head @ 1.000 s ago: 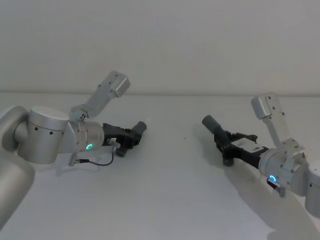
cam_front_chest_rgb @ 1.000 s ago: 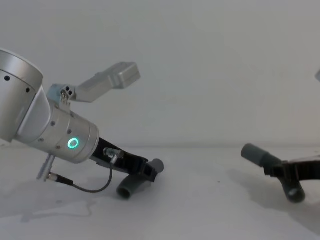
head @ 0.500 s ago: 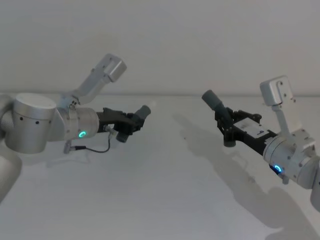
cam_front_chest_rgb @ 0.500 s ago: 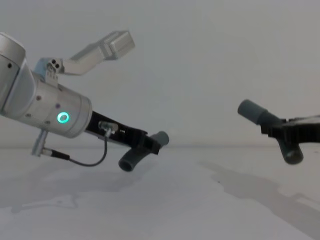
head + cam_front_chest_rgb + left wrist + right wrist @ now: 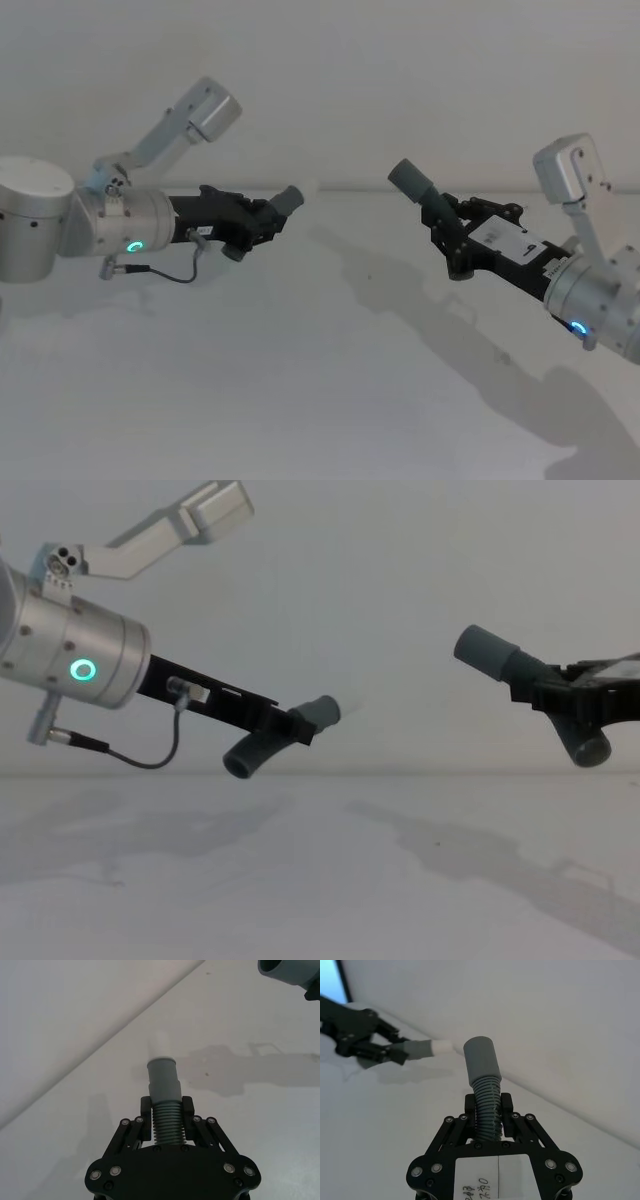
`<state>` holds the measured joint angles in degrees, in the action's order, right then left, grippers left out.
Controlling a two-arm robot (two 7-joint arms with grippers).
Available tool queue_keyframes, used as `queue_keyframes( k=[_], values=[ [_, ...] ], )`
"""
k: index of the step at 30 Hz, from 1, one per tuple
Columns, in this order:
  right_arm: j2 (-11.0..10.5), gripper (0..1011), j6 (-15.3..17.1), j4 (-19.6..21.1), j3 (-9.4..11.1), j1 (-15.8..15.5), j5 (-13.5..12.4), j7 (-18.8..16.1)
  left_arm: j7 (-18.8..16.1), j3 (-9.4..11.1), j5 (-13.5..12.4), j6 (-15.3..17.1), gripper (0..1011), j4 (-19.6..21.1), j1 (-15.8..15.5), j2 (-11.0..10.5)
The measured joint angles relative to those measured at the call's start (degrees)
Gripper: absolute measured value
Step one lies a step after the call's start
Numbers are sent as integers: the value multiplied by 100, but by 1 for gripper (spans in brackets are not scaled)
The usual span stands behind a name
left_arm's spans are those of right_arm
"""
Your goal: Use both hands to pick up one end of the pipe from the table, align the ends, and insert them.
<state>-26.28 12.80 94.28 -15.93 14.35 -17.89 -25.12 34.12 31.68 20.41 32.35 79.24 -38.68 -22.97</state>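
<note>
We found the left gripper (image 5: 262,226) pinching the ribbed body of one hose piece (image 5: 165,1122), held clear of the table (image 5: 300,390) on the left side. Its smooth grey cuff (image 5: 163,1078) projected beyond the fingertips toward the centre and carried a short white tip (image 5: 441,1046). The right gripper (image 5: 452,238) was clamped on the ribbed body of the second hose piece (image 5: 488,1097), likewise raised off the table, on the right side. That piece's cuff (image 5: 481,1058) pointed upward and toward the left arm. The two cuffs faced each other across the middle, well apart and not touching. In the chest view, the free end of each piece hung below its gripper's jaws.
</note>
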Motion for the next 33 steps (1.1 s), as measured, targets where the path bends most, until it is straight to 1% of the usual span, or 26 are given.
queue_keyframes(
  k=[4, 6, 7, 8, 9, 10, 11, 12, 17, 18, 19, 21, 22, 23, 26, 30, 33],
  values=[
    [-162, 283, -147, 14, -34, 31, -76, -315, 298, 83, -25, -242, 343, 22, -96, -183],
    [-261, 283, -214, 17, -59, 51, -124, -493, 335, 94, -28, -273, 343, 23, -110, -206],
    [-281, 283, -235, 17, -64, 55, -141, -551, 435, 120, -33, -349, 343, 24, -144, -256],
    [-352, 283, -284, 17, -84, 69, -181, -693, 524, 146, -37, -414, 343, 24, -175, -301],
    [-352, 283, -284, 17, -84, 69, -181, -693, 524, 146, -37, -414, 343, 24, -175, -301],
    [-422, 283, -322, 17, -101, 84, -215, -814, 624, 175, -42, -481, 343, 24, -208, -345],
    [-442, 283, -340, 17, -109, 88, -234, -877, 674, 189, -45, -515, 343, 24, -223, -365],
    [-509, 283, -380, 14, -129, 103, -275, -1024, 763, 229, -52, -576, 343, 23, -263, -413],
    [-692, 283, -471, -6, -190, 143, -390, -1406, 1054, 327, -74, -773, 343, 17, -358, -535],
    [-758, 283, -506, -12, -209, 158, -435, -1556, 1147, 363, -81, -832, 343, 16, -394, -578],
    [-788, 283, -521, -14, -218, 161, -454, -1618, 1147, 363, -81, -832, 343, 16, -394, -578],
    [-845, 283, -546, -16, -234, 168, -489, -1731, 1298, 419, -90, -927, 343, 16, -444, -640],
    [-897, 283, -573, -16, -248, 171, -532, -1853, 1410, 457, -98, -994, 343, 16, -474, -676],
    [-929, 283, -584, -16, -258, 171, -550, -1901, 1410, 457, -98, -994, 343, 16, -474, -676],
    [-1011, 283, -625, -12, -283, 171, -617, -2063, 1631, 558, -118, -1125, 343, 26, -552, -767],
    [-1111, 283, -674, -3, -305, 161, -703, -2248, 1848, 640, -140, -1245, 343, 72, -616, -862],
    [-1149, 283, -688, 4, -314, 152, -741, -2309, 1994, 708, -154, -1331, 343, 133, -658, -939]
  ],
)
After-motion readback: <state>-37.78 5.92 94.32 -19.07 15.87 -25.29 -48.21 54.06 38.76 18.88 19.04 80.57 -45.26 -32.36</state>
